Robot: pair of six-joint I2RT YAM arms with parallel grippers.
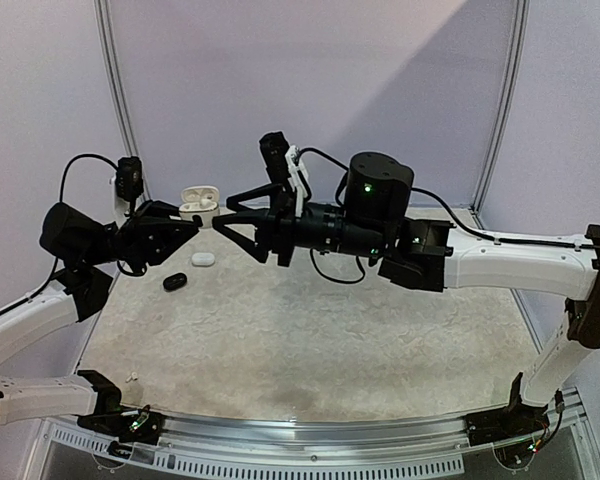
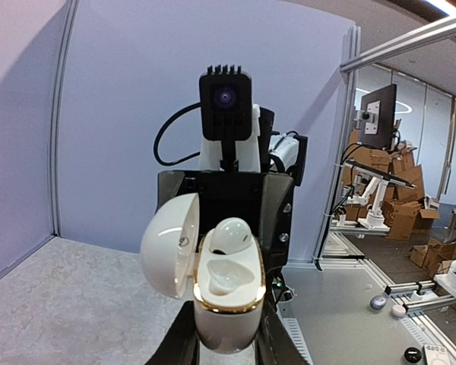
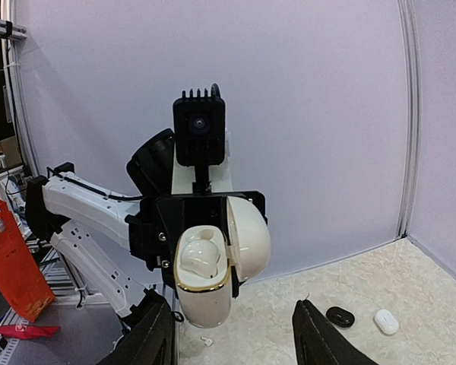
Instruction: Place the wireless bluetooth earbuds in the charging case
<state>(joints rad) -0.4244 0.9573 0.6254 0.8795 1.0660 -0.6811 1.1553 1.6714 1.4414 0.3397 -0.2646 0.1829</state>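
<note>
My left gripper (image 2: 228,334) is shut on the base of a white charging case (image 2: 226,304) with a gold rim, held upright off the table with its lid swung open. One white earbud (image 2: 232,236) sits in the far slot; the near slot shows bare. In the top view the case (image 1: 198,203) hangs at the back left. My right gripper (image 1: 223,217) faces it from the right, a short gap away. In the right wrist view its fingers (image 3: 148,334) stand wide apart, open and holding nothing, with the case (image 3: 205,293) beyond them. A tiny white earbud (image 3: 207,342) lies on the table below.
A small white closed case (image 1: 203,259) and a black one (image 1: 174,281) lie on the table just in front of the left gripper. A small white speck (image 1: 133,377) rests near the front left. Walls close the back and sides.
</note>
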